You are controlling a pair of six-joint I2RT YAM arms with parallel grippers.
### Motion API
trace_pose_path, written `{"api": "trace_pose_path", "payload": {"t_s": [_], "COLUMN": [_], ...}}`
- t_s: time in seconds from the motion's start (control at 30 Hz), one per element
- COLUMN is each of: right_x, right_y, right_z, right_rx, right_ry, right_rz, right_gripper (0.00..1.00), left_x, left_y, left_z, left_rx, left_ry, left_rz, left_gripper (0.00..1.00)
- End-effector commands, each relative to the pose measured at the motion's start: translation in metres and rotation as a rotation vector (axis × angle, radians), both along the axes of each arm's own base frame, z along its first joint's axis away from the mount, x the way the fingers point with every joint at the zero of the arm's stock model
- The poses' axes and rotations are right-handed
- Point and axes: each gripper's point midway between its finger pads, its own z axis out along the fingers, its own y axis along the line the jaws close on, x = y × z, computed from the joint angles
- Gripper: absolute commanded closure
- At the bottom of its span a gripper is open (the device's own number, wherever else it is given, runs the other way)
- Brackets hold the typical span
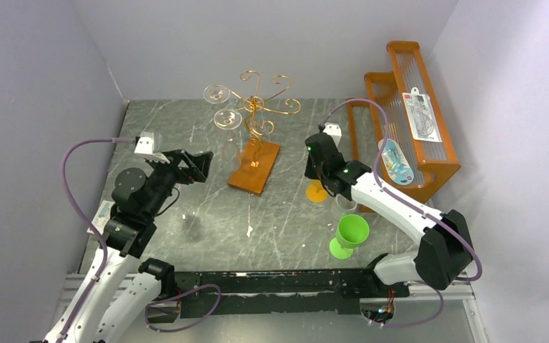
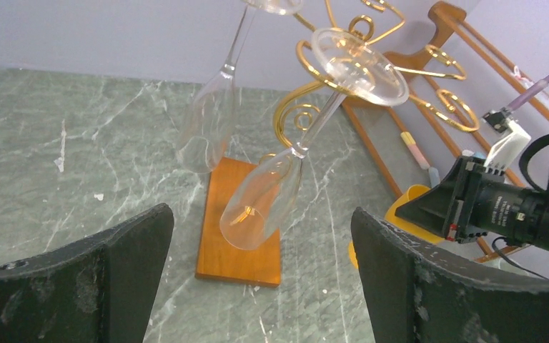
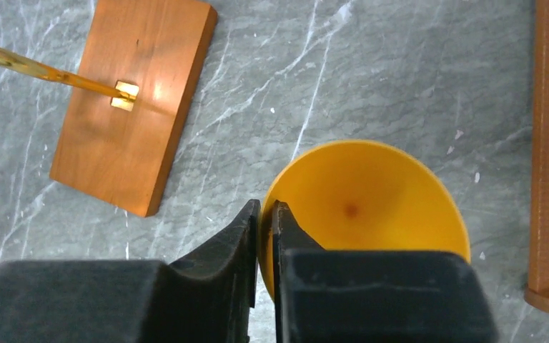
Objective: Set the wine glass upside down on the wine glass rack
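The wine glass rack (image 1: 257,107), a copper-gold wire tree on an orange-brown wooden base (image 1: 255,166), stands at the table's back centre. Two clear wine glasses hang upside down from its left arms, one (image 1: 218,93) behind the other (image 1: 227,118). In the left wrist view the nearer glass (image 2: 261,200) hangs tilted over the base (image 2: 239,236), with the other glass (image 2: 207,125) to its left. My left gripper (image 1: 204,163) (image 2: 261,239) is open and empty, just left of the rack. My right gripper (image 1: 316,171) (image 3: 264,211) is shut on the rim of a yellow cup (image 3: 361,193).
The yellow cup (image 1: 318,191) stands right of the rack base. A green cup (image 1: 349,234) and a small clear cup (image 1: 347,204) stand by the right arm. An orange stepped wooden shelf (image 1: 400,121) holding packaged items fills the back right.
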Motion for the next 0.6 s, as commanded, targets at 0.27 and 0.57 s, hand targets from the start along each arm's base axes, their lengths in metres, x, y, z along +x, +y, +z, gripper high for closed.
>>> {"api": "trace_pose_path", "payload": {"t_s": [0.27, 0.57], "right_x": [-0.006, -0.034], "right_y": [0.005, -0.044], "right_z": [0.055, 0.157], "right_rx": [0.076, 0.231], "right_ry": [-0.134, -0.424], "right_rz": [0.076, -0.067], "right_gripper": [1.0, 1.0], "left_x": [-0.019, -0.031], "left_y": [0.008, -0.013], "left_z": [0.055, 0.091], "left_rx": [-0.04, -0.053], "left_ry": [-0.038, 0.008], "left_rz": [0.013, -0.118], "left_gripper": [0.02, 0.02]}}
